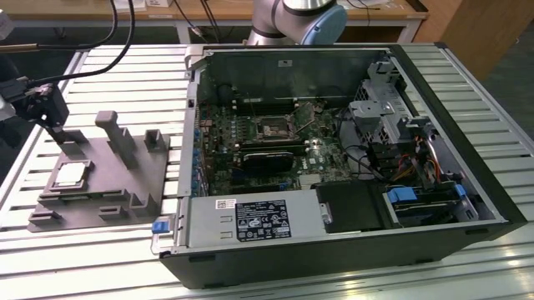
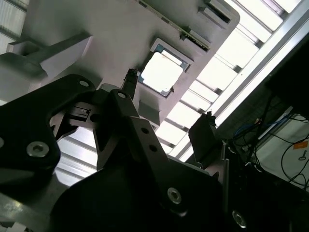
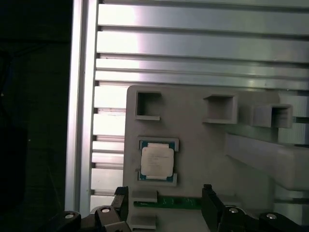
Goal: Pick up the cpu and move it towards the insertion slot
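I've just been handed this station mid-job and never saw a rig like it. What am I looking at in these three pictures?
It is one robot arm with a two-fingered gripper. The exterior view looks at the whole slatted table; both wrist views ride on the arm and look past the gripper. On the table lie a grey fixture and an open computer case. The cpu rests in a pocket of the fixture, the open gripper hovering near it, holding nothing. The insertion slot sits on the motherboard inside the case.
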Controlling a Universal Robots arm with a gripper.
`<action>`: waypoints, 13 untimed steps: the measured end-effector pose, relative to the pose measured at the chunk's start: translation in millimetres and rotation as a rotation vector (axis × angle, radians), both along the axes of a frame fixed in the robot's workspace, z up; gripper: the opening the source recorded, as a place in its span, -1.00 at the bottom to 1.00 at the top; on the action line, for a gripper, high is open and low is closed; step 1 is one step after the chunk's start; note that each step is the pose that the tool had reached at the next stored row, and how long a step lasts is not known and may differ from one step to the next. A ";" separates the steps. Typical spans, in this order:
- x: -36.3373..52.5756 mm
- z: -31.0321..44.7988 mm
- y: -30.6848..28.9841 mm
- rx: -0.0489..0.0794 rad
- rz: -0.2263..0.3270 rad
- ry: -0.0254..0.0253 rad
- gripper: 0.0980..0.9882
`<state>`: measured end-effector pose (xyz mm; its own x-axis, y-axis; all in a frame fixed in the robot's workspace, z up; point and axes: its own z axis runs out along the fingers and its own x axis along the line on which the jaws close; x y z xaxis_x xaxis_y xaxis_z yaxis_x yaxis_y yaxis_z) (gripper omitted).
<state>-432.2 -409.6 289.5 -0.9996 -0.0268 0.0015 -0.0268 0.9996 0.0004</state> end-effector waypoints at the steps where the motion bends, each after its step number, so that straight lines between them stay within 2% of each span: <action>1: -0.1 -1.0 0.0 0.000 0.000 0.0000 0.37; 13: -0.9 -10.0 0.0 0.000 0.000 0.0002 0.37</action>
<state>-433.1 -409.7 279.5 -0.9996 -0.0268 0.0017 -0.0268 0.9996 0.0003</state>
